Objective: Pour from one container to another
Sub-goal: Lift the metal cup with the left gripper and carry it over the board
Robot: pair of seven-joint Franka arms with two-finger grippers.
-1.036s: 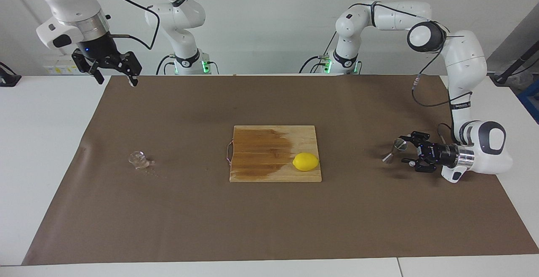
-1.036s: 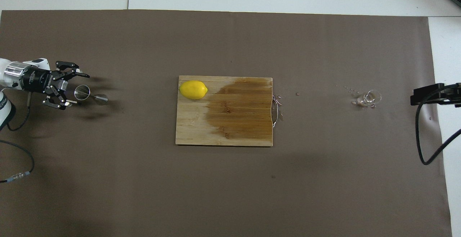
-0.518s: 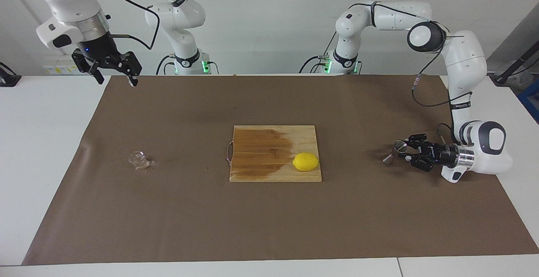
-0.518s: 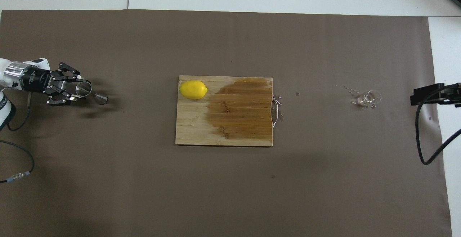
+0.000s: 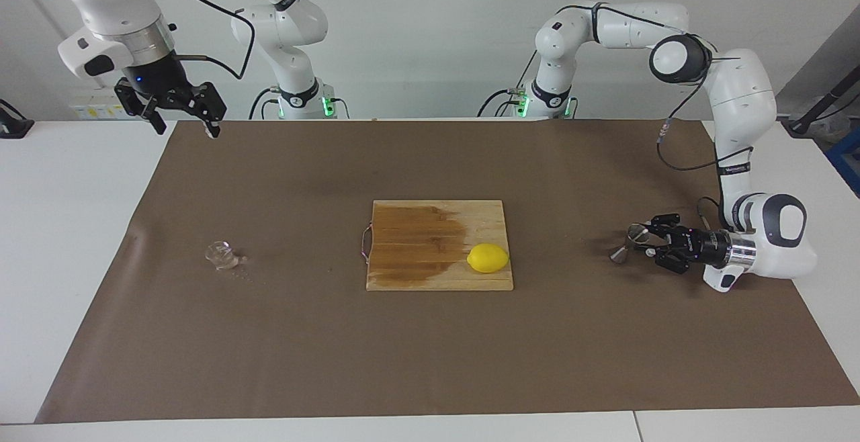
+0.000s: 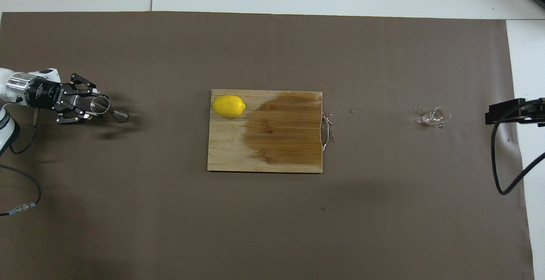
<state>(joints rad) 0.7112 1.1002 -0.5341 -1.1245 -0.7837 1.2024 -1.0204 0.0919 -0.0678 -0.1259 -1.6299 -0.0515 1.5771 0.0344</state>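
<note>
A: The jigger (image 5: 628, 242) stood upright near the left arm's end of the bench (image 5: 67, 180), on the brown mat (image 5: 430, 361). Its long axis ran up and down, one cone mouth facing up and the other down on the mat.

B: And the left hand (image 5: 650, 244)?

A: It came in low and level from that end, square to the long axis, and its fingers were clamped together on the upper cone. In the overhead view the open rim of that cone sat right between the fingertips (image 6: 93, 105).

B: Where was the glass cup (image 5: 220, 254)?

A: Upright near the right arm's end of the bench, with small droplets (image 6: 415, 106) on the mat beside it. The board, with the lemon (image 5: 488, 257) on it, lay between cup and jigger, so the two were well apart.

B: The right hand (image 5: 180, 118)?

A: It waited high about midway along the mat's edge at its own end, fingers apart, holding nothing. It was clearly the closer one to the cup.

B: So what did the next move turn on?

A: My judgement: the jigger had to stay upright with one cone opening upward. Since the grip lay across its axis, that meant keeping the wrist level.
</note>
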